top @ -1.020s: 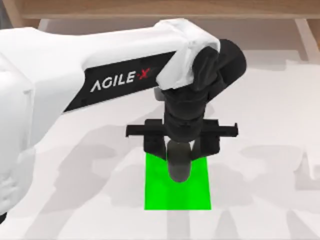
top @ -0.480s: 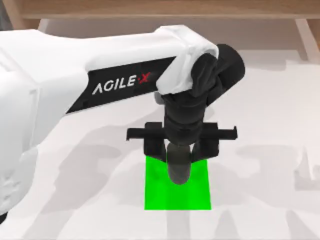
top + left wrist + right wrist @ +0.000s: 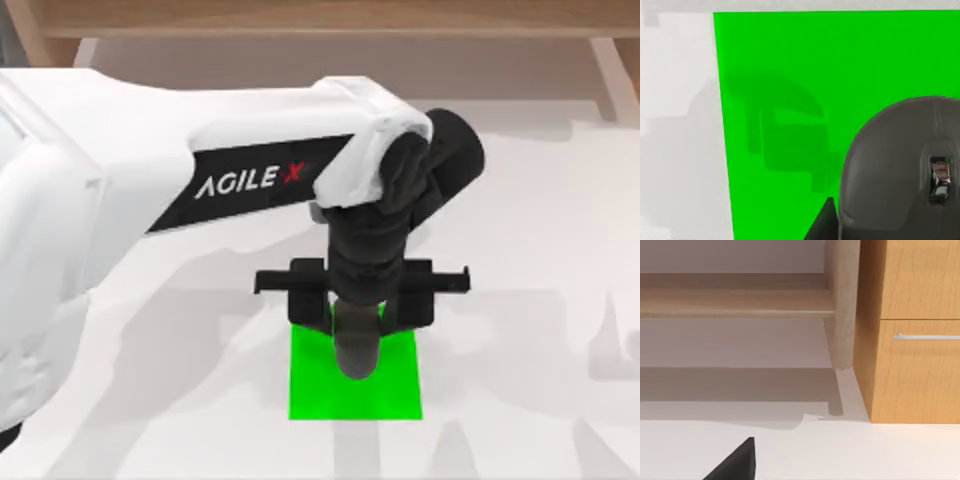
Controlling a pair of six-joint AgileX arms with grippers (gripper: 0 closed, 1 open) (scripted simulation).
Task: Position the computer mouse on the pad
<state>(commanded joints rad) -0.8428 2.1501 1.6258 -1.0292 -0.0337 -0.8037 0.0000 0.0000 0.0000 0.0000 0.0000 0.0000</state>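
Note:
The computer mouse (image 3: 358, 350), dark grey and oval, hangs over the far half of the green pad (image 3: 310, 385), with my left gripper (image 3: 360, 305) shut on it. Black fingers (image 3: 308, 298) flank the mouse on both sides. In the left wrist view the mouse (image 3: 890, 165) looms over the pad (image 3: 790, 60), and its shadow falls on the green beside it. A black fingertip (image 3: 822, 222) shows by the mouse's edge. My right arm is parked; one of its black fingertips (image 3: 735, 462) shows over the white table.
The left arm's white body (image 3: 150, 200) spans the table's left and centre. A wooden cabinet (image 3: 910, 340) with a drawer handle and a wooden post (image 3: 842, 305) stand beyond the table's edge in the right wrist view.
My left gripper has moved slightly toward the table's front with the mouse in it, carrying the mouse further over the pad.

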